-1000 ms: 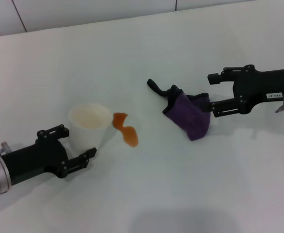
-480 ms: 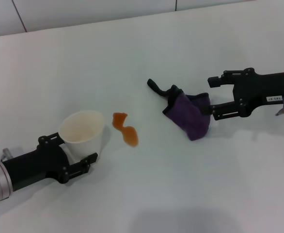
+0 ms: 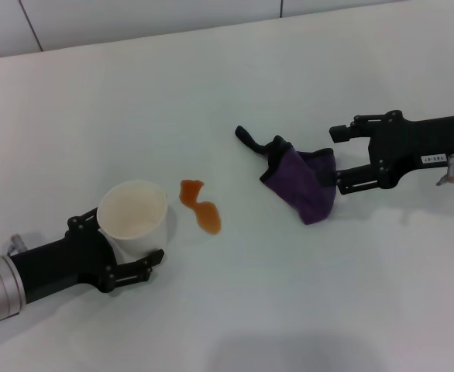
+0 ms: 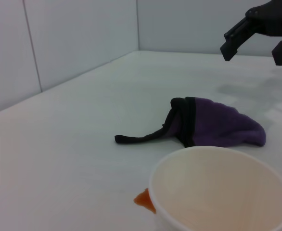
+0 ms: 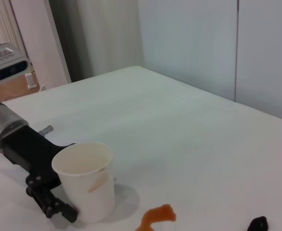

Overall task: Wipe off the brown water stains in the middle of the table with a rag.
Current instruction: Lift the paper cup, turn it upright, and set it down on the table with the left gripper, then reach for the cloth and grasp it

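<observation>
The brown water stains [image 3: 200, 205] lie as a small orange two-lobed puddle on the white table [image 3: 235, 310]. The purple rag [image 3: 300, 184] with its black tail lies to the right of them. My right gripper [image 3: 339, 155] is open at the rag's right end, both fingers above the table, one over that end. My left gripper [image 3: 115, 244] is opening around a white paper cup [image 3: 132, 215], upright just left of the stains. In the left wrist view the cup [image 4: 218, 192], rag [image 4: 218, 127] and a stain edge [image 4: 145, 198] show. The right wrist view shows the cup [image 5: 85, 178] and stains [image 5: 155, 216].
The table's far edge meets a pale wall [image 3: 134, 19]. The right arm [image 3: 428, 143] reaches in from the right side, the left arm [image 3: 33, 271] from the near left corner.
My left gripper has drawn the paper cup away from the stains, toward the near left. The right gripper stays open at the rag's right end, almost unmoved.
</observation>
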Available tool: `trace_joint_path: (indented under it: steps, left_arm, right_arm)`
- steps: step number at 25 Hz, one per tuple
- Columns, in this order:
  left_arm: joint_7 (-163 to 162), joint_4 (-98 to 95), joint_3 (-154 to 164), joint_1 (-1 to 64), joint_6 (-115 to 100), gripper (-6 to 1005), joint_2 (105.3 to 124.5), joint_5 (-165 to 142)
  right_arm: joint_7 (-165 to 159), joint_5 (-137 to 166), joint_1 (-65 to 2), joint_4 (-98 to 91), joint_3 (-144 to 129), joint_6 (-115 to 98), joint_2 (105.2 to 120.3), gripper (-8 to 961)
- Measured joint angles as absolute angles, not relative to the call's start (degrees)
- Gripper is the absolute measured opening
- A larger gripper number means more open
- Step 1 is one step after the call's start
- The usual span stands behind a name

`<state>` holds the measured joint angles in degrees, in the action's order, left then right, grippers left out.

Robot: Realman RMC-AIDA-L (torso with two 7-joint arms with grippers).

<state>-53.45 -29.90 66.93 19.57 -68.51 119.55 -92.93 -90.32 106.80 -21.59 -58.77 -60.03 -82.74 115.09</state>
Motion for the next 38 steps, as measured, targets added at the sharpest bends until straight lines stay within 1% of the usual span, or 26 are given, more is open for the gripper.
trace_joint_path:
  steps: [2, 15, 20, 21, 22, 33, 38]
  left_arm:
    - [-53.7, -30.0, 66.9, 19.4, -68.7, 884, 119.50, -92.8]
    - [-53.9, -30.4, 66.2, 17.3, -70.6, 882, 119.27, -92.7]
    - [-53.6, -32.4, 66.1, 14.7, -71.8, 882, 119.24, -91.6]
    - [-53.4, -34.4, 66.1, 12.0, -73.5, 881, 119.21, -89.5]
    - [-53.2, -34.8, 66.0, 11.2, -74.1, 881, 119.18, -88.7]
    - [-53.5, -35.3, 64.0, 8.0, -77.7, 880, 118.85, -88.2]
    - [-58.5, -36.5, 62.3, 7.5, -81.4, 880, 116.75, -89.9]
  right_arm:
    - [-90.3, 106.8, -21.6, -58.8, -60.0, -82.6, 115.08, 839]
    - [-90.5, 106.7, -21.7, -58.7, -60.0, -82.4, 115.09, 839]
    - [-90.6, 106.4, -21.7, -58.9, -60.0, -82.7, 115.12, 838]
    - [-90.6, 106.4, -21.7, -58.9, -60.0, -82.7, 115.13, 838]
    - [-90.6, 106.4, -21.6, -59.1, -60.0, -82.9, 115.13, 838]
    - [-90.4, 106.3, -21.1, -59.3, -59.8, -83.4, 115.14, 838]
    - [-90.3, 106.3, -20.8, -59.4, -59.5, -83.5, 115.12, 838]
